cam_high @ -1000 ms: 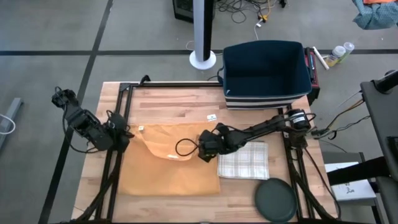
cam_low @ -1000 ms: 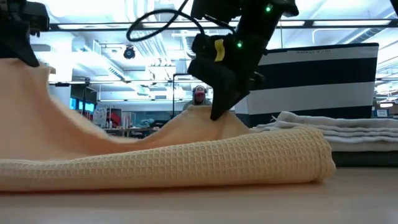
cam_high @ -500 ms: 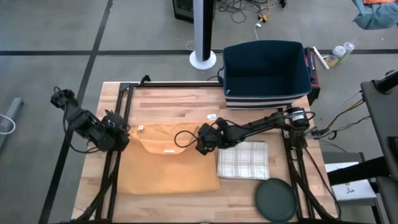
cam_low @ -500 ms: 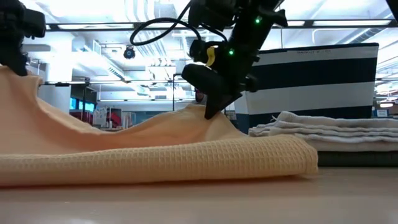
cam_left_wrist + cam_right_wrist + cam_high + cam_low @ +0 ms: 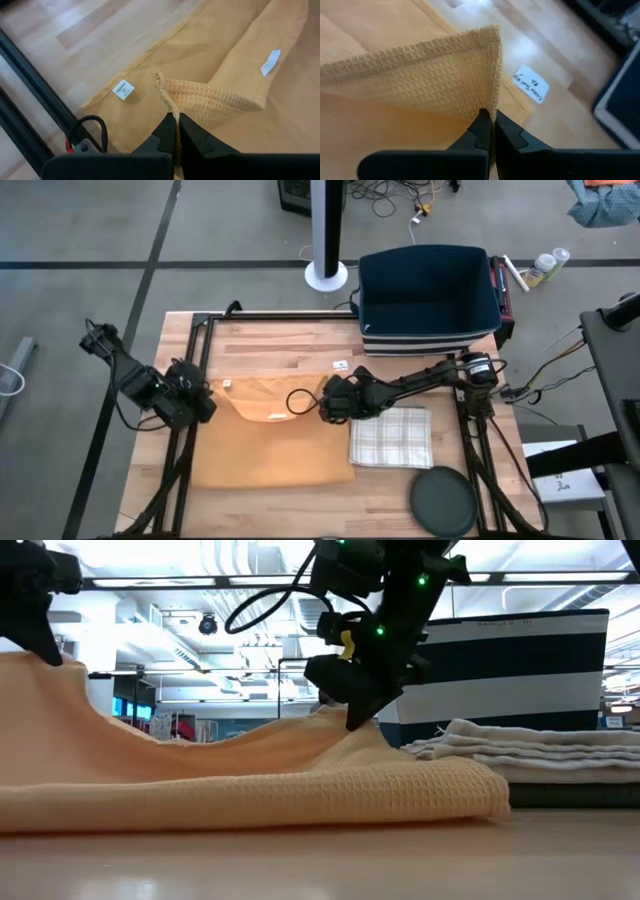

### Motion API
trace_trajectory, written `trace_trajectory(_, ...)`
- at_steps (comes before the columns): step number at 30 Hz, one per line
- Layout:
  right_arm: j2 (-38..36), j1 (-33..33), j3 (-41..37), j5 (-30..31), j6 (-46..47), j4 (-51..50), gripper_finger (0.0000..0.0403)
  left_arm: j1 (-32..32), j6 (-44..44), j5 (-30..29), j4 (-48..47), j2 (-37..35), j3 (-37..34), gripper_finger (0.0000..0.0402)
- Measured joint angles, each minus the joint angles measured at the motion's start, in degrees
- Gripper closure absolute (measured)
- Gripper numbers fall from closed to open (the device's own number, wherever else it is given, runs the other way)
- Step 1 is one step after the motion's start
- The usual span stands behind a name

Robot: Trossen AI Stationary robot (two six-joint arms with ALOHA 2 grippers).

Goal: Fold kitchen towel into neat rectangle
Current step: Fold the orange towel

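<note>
A yellow waffle-weave towel (image 5: 270,445) is held by two corners above the wooden table (image 5: 280,345), the rest of it lying flat on the boards. The left gripper (image 5: 203,402) is clamped on the corner at the table's left side; the right gripper (image 5: 330,408) is pinched shut on the opposite corner near the table's middle. In both wrist views only a thin edge of cloth is seen between the closed jaws — a slim hold in each case.

Between the two grips the raised edge sags, and in the low view a long dip is seen from one arm to the other. Should the arms be carried forward unevenly, the fold is likely to be laid down skewed, with corners missing the lower edge. A slip from either pinch is judged possible, given how little cloth is caught; the freed corner would drop and crease the layer beneath.

Just beside the right gripper a folded checked cloth (image 5: 391,437) lies, and a dark round lid (image 5: 443,502) sits nearer the table's front edge. The checked cloth could be dragged or overlapped if the right arm swings wide. A white label (image 5: 530,83) is seen on the boards close to the towel's edge — it might be swept along too.
</note>
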Motion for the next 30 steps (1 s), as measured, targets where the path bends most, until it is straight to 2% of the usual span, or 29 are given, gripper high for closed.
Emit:
trace_trajectory(7, -0.06, 0.2, -0.29, 0.32, 0.0, -0.19, 0.0403, 0.59, 0.06, -1.53, -0.15, 1.92, -0.09, 0.0401)
trace_trajectory(23, -0.52, -1.62, -0.81, 0.37, -0.34, 0.25, 0.0402, 3.66, 0.62, -5.93, -1.28, 0.85, -0.27, 0.0401)
trace_trajectory(30, -0.48, -2.22, -2.05, 0.36, 0.81, 1.94, 0.0365, 5.73, 0.62, -6.54, -1.25, 2.8, -0.54, 0.0386)
